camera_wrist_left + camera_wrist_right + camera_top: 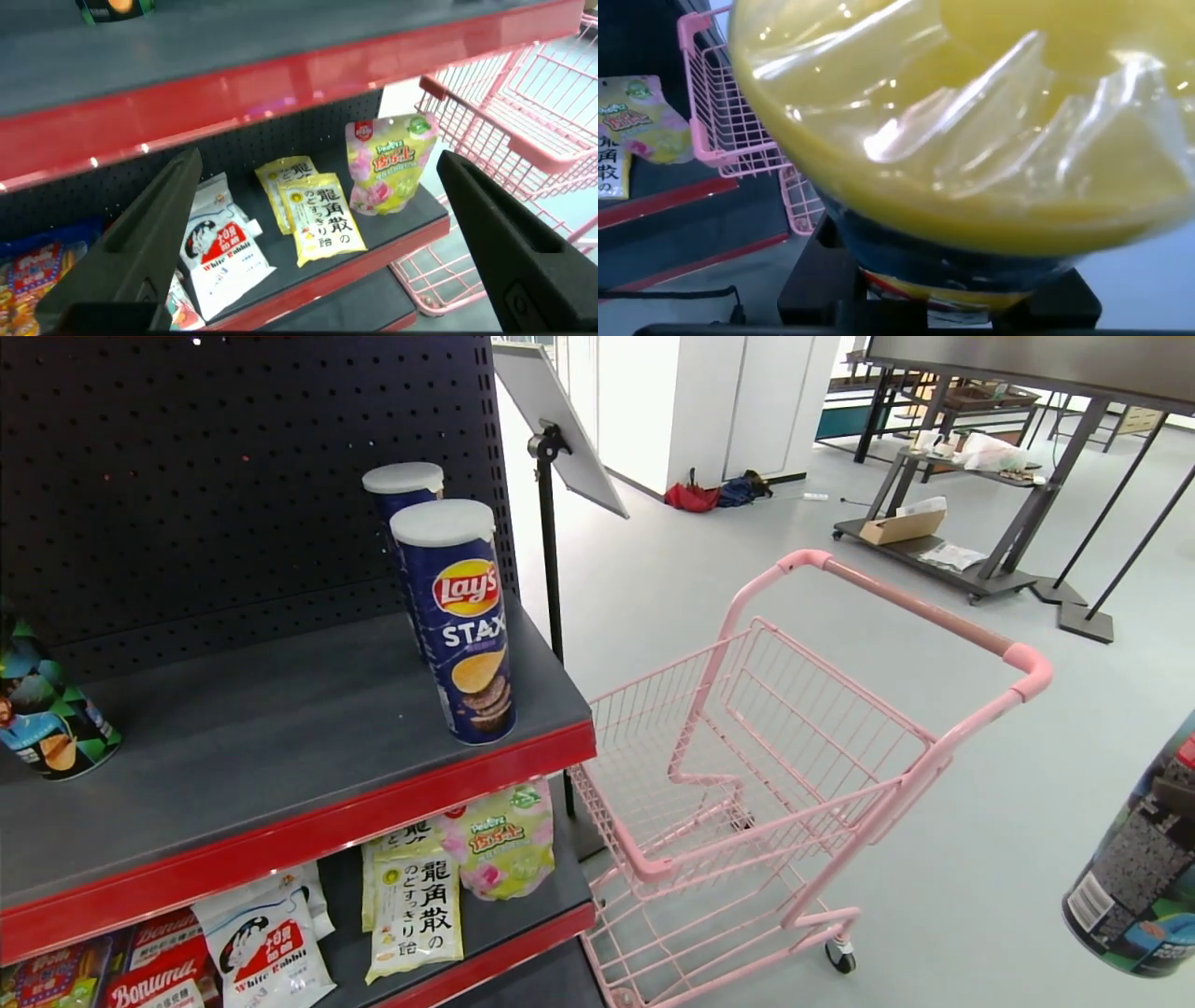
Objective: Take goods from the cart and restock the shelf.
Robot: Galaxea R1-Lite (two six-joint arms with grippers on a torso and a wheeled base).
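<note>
- Head view: two blue chip cans (462, 625) stand on the shelf (280, 737), the pink cart (920, 611) just beside it; a patterned can (1144, 868) hangs in mid-air at the right.
- Left wrist view: the left gripper (322, 252), jaws apart, faces snack bags (322, 219) (lower board).
- Right wrist view: the right gripper (938, 299) is clamped on the patterned can.

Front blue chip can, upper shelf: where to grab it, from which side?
Mid-body of the front blue can, fingers level, coming from the shelf's open front edge. It stands upright near that edge, with a second can close behind it and pegboard beyond. The left gripper is open.
</note>
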